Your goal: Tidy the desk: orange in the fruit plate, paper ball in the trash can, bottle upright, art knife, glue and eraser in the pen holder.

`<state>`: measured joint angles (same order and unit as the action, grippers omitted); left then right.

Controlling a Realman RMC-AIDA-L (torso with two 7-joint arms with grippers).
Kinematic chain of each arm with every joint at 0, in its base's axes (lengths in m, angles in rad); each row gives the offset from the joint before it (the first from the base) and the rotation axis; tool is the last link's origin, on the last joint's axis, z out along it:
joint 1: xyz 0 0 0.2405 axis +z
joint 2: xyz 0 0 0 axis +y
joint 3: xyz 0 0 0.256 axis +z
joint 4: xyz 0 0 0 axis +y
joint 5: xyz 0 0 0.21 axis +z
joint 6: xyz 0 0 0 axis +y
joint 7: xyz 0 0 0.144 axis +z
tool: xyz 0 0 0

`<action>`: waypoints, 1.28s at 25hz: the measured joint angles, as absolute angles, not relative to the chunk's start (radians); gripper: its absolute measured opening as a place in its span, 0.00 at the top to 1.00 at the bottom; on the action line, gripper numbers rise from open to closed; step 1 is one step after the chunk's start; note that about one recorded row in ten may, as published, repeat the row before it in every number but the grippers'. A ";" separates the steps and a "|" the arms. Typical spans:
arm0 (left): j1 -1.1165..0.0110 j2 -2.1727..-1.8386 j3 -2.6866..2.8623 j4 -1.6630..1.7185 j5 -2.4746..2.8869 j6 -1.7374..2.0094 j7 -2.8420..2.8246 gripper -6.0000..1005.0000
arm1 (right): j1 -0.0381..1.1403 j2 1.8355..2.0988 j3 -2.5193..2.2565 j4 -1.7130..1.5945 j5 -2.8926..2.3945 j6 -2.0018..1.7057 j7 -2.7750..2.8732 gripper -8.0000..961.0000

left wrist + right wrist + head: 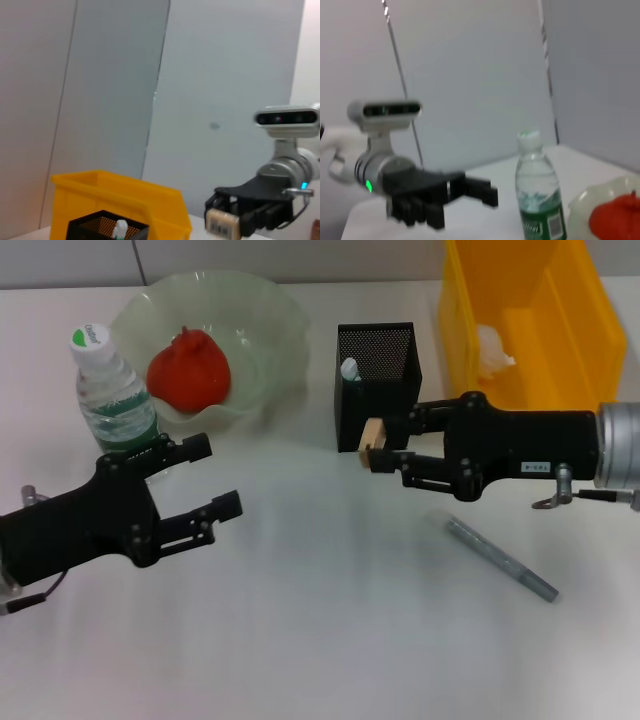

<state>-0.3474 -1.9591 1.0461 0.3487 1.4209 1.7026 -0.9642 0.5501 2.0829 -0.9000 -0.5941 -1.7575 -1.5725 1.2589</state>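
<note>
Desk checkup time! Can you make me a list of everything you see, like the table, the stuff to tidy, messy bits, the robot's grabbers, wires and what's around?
Surface: white table, mostly bare in front.
Job's things: orange lies in the fruit plate; bottle stands upright beside the plate; paper ball sits in the trash can; pen holder has a white-topped item inside; eraser is held just in front of the holder.
Clutter: grey pen-like stick lying on the table.
Grippers: left gripper has jaws open, empty; right gripper has jaws shut on the eraser.
Cables: thin wire by the right wrist.
Surroundings: plain pale wall panels.

Left gripper (pixel 207 483) fingers spread, right gripper (pixel 377 447) fingers clamped
</note>
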 joint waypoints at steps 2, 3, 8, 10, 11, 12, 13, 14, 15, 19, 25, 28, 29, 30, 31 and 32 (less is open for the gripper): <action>-0.348 -1.979 1.030 0.350 1.422 1.676 -0.958 0.20 | 0.544 2.083 -0.900 -0.565 -1.720 -1.569 1.227 0.57; -0.348 -1.986 1.029 0.350 1.423 1.662 -0.957 0.20 | 0.540 2.083 -0.899 -0.536 -1.682 -1.565 1.194 0.57; -0.347 -1.989 1.029 0.350 1.422 1.660 -0.953 0.20 | 0.528 2.082 -0.899 -0.421 -1.511 -1.518 1.053 0.57; -0.346 -1.993 1.032 0.349 1.423 1.660 -0.942 0.20 | 0.528 2.082 -0.898 -0.398 -1.462 -1.497 1.027 0.57; -0.345 -1.997 1.038 0.348 1.425 1.660 -0.938 0.20 | 0.528 2.083 -0.898 -0.391 -1.444 -1.486 1.018 0.57; -0.345 -1.997 1.038 0.348 1.425 1.660 -0.938 0.20 | 0.528 2.084 -0.898 -0.385 -1.424 -1.474 1.006 0.57; -0.345 -2.001 1.039 0.345 1.427 1.661 -0.928 0.20 | 0.531 2.084 -0.898 -0.376 -1.404 -1.461 0.994 0.57; -0.345 -2.001 1.039 0.345 1.427 1.661 -0.928 0.20 | 0.534 2.085 -0.898 -0.368 -1.387 -1.449 0.982 0.57; -0.345 -2.001 1.039 0.345 1.427 1.661 -0.928 0.20 | 0.539 2.085 -0.898 -0.361 -1.376 -1.439 0.976 0.56; -0.343 -2.001 1.041 0.339 1.428 1.664 -0.919 0.20 | 0.565 2.086 -0.897 -0.347 -1.359 -1.379 0.973 0.56; -0.340 -1.998 1.040 0.339 1.428 1.663 -0.908 0.20 | 0.612 2.086 -0.911 -0.338 -1.365 -1.286 0.968 0.56; -0.337 -1.997 1.040 0.339 1.428 1.662 -0.907 0.20 | 0.621 2.086 -0.918 -0.339 -1.366 -1.247 0.960 0.56; -0.336 -1.996 1.040 0.339 1.428 1.661 -0.907 0.20 | 0.624 2.085 -0.933 -0.342 -1.366 -1.222 0.958 0.56; -0.336 -1.996 1.040 0.339 1.428 1.661 -0.907 0.20 | 0.624 2.085 -0.933 -0.342 -1.366 -1.222 0.958 0.56; -0.335 -1.995 1.040 0.339 1.428 1.660 -0.907 0.20 | 0.627 2.085 -0.943 -0.343 -1.366 -1.209 0.958 0.56; -0.335 -1.995 1.040 0.339 1.428 1.659 -0.907 0.20 | 0.628 2.084 -0.949 -0.343 -1.366 -1.199 0.958 0.56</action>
<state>-0.3348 -1.9947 1.0400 0.3389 1.4282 1.6591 -0.9066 0.6285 2.0841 -0.9491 -0.3432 -1.3659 -1.1987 0.9576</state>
